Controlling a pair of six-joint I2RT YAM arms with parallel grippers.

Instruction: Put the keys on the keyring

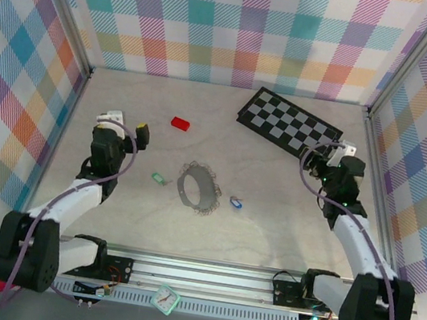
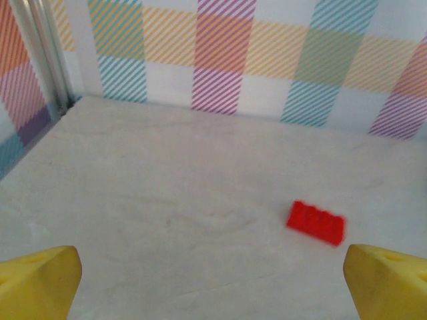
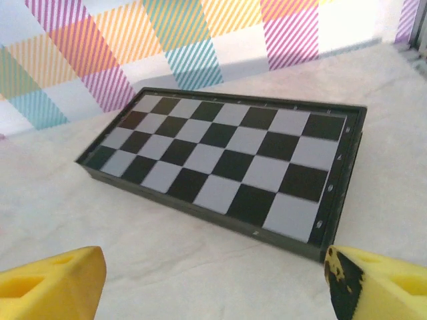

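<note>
The keyring (image 1: 198, 188), a broad grey loop with a frilly edge, lies flat in the middle of the table. A mint green key (image 1: 160, 178) rests just left of it and a blue key (image 1: 236, 202) just right of it, both apart from the ring. My left gripper (image 1: 143, 134) hovers at the left, well behind the green key, and stands open with nothing between its yellow fingers (image 2: 40, 280). At the right edge my right gripper (image 1: 317, 155) is open too, its yellow fingers (image 3: 53, 283) spread wide with nothing between them.
A red block (image 1: 180, 123) (image 2: 315, 223) lies back left of the ring, ahead of the left gripper. A black-and-white checkerboard (image 1: 288, 124) (image 3: 227, 163) lies at the back right, just ahead of the right gripper. Plaid walls close in the table on three sides.
</note>
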